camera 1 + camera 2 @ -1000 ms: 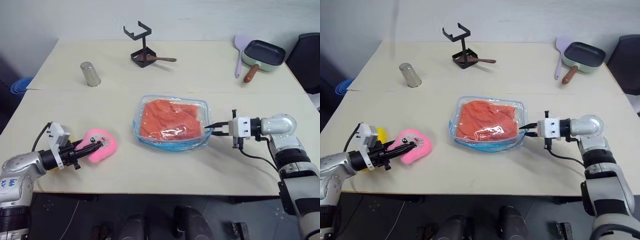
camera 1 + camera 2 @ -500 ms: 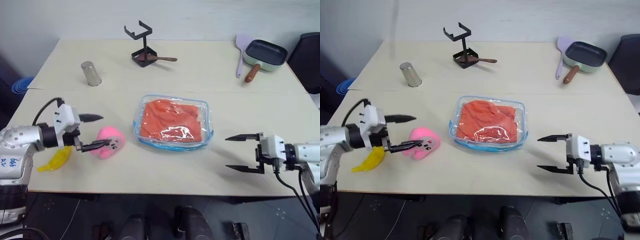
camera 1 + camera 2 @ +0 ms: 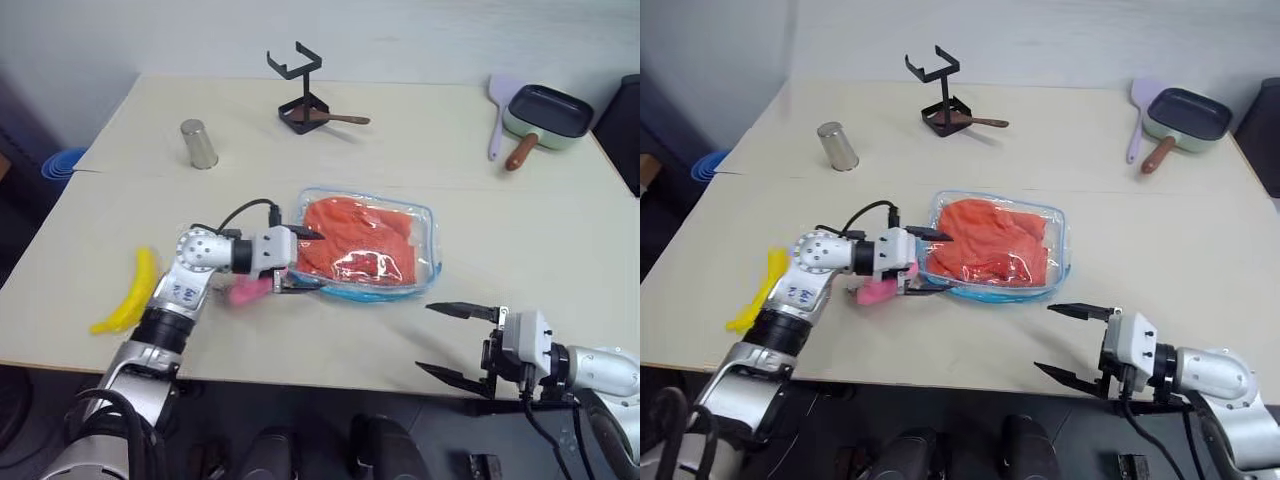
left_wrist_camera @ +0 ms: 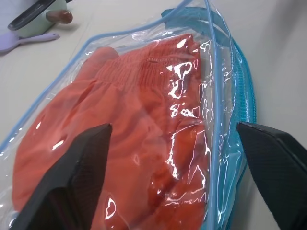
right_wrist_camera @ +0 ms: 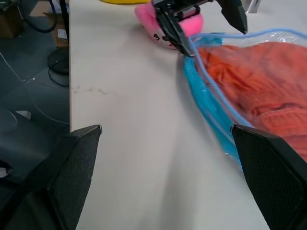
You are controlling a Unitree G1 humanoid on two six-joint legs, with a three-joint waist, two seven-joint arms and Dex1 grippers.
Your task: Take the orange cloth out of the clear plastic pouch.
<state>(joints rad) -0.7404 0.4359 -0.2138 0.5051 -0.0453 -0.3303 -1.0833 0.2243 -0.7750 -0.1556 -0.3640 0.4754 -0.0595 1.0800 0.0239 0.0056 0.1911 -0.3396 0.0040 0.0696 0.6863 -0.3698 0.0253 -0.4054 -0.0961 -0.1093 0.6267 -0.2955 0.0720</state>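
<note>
Pale wooden counter against a plain wall, clear plastic pouch lay flat mid-counter, long axis left to right, orange cloth inside it, left gripper fingers spread wide at the pouch's left end, holding nothing, right gripper fingers wide apart, empty, near the front edge.

Pale wooden table against a plain light wall, dark floor below.

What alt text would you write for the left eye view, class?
The left gripper, open, reaches the left end of the clear plastic pouch holding the orange cloth mid-table. The right gripper hangs open near the table's front edge.
</note>
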